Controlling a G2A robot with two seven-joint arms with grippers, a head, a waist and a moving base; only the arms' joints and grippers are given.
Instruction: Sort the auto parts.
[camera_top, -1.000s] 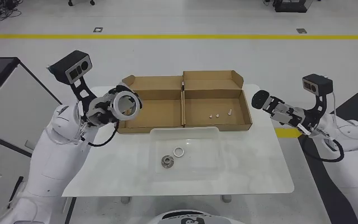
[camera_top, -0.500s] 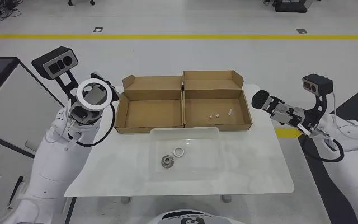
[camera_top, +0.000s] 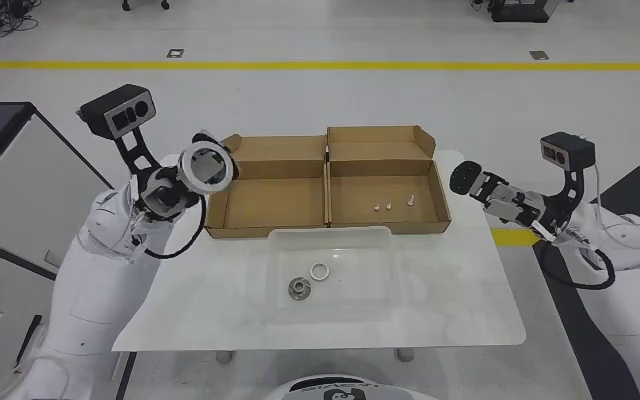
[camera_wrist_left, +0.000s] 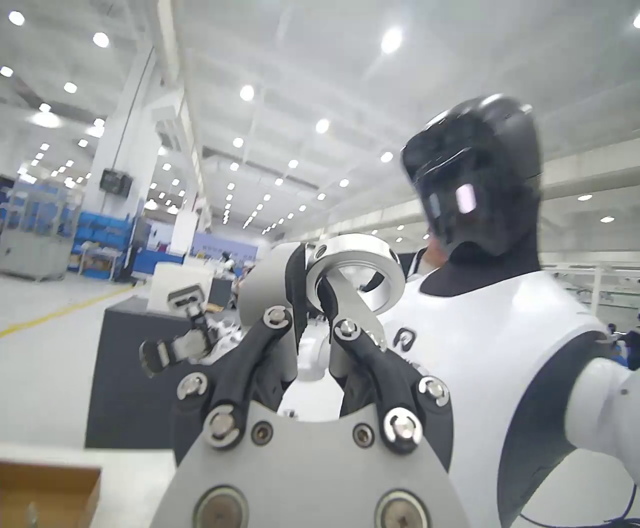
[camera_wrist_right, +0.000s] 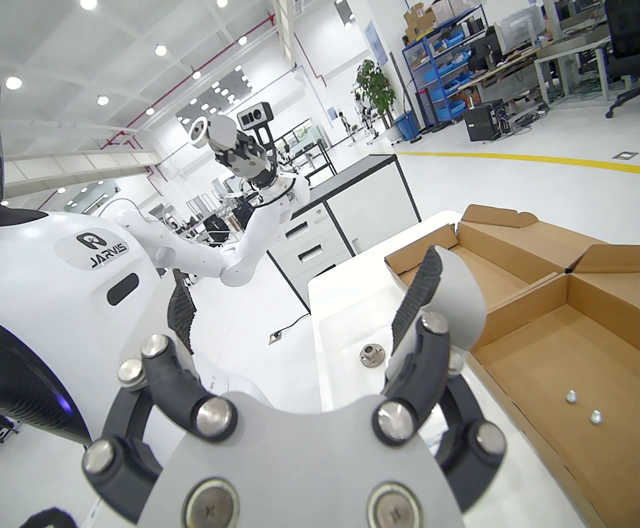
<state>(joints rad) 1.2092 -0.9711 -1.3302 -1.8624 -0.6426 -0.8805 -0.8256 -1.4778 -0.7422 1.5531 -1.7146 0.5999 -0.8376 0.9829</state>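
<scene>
- The left gripper (camera_wrist_left: 314, 296) has its jaws clamped on a metal ring (camera_wrist_left: 390, 295). One black, rubbery finger presses the outside of the ring's wall and the other sits inside the bore.
- The ring is a thick, smooth collar of bright, satin-finished metal with flat faces, a wide round opening and a small hole in its rim. It is held up in the air, clear of the tabletop (camera_top: 450, 290) and by the outer wall of the left cardboard box (camera_top: 270, 200).
- The right gripper (camera_wrist_right: 307, 280) hangs off the tabletop's right edge with its jaws wide apart and nothing between them. Its fingers have ribbed black pads backed by pale, curved shells.
- The tabletop is white and glossy with rounded corners.
- Two shallow boxes of plain brown corrugated card stand side by side at the back, touching, with their flaps open.
- The right cardboard box (camera_top: 385, 185) holds three small fasteners (camera_top: 388, 206) lying loose on its floor. From the right wrist, two of them look silvery and dome-headed.
- A shallow rectangular tray (camera_top: 330, 232) of milky, translucent plastic lies in front of the boxes.
- In the tray are a grey metal hub (camera_top: 298, 289), round and flanged with a raised centre, and just beside it a thin white ring (camera_top: 312, 271) lying flat.
</scene>
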